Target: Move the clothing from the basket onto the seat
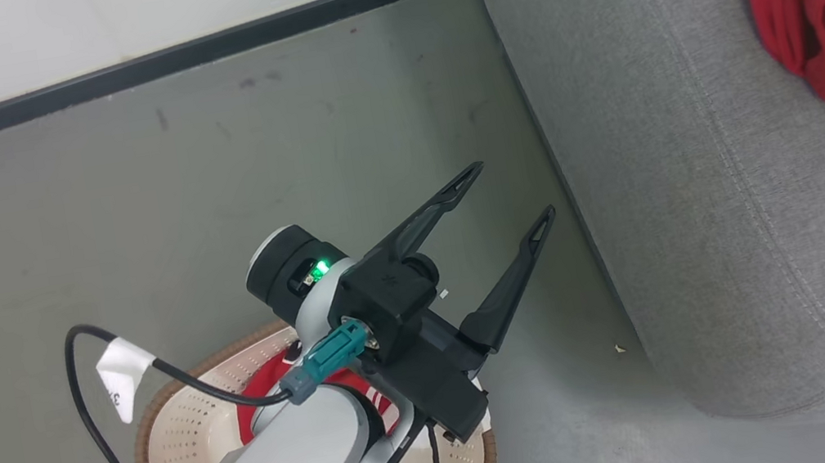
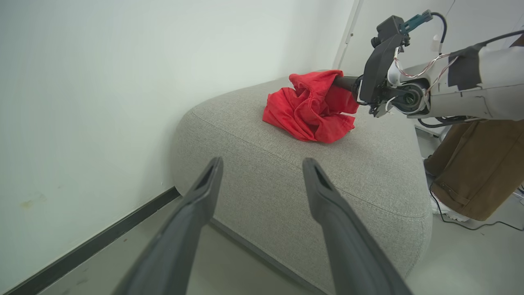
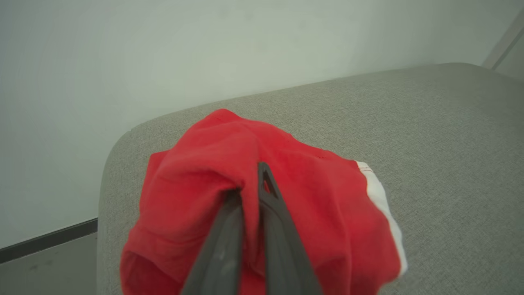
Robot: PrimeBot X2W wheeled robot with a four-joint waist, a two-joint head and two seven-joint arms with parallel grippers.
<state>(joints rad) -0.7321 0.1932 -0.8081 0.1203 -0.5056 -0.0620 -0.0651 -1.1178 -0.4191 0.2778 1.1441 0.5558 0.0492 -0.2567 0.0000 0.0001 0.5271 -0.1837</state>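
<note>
Head view: the left claw (image 1: 513, 191) hangs at centre over the grey floor (image 1: 245, 167), fingers spread wide and empty. Its pale forearm and a black cable (image 1: 90, 415) cover much of the basket (image 1: 173, 443) at 7 o'clock, where a second red garment (image 1: 260, 392) peeks out. A white tag (image 1: 122, 375) on the cable bears dark print too small to read. The seat (image 1: 696, 137) takes the 3 o'clock side, and a red garment (image 1: 815, 2) lies on it at 2 o'clock.

Left wrist view: the spread fingers frame the seat's rounded corner. At 1 o'clock the right claw (image 2: 342, 84) is sunk into the red heap. A person's brown trouser leg (image 2: 479, 172) and white shoe (image 2: 446, 209) stand beside the seat at 4 o'clock.

Right wrist view: the right claw's fingers are pressed together, pinching a fold of the red garment. Its white panel (image 3: 380, 196) shows at 4 o'clock, over the seat.
</note>
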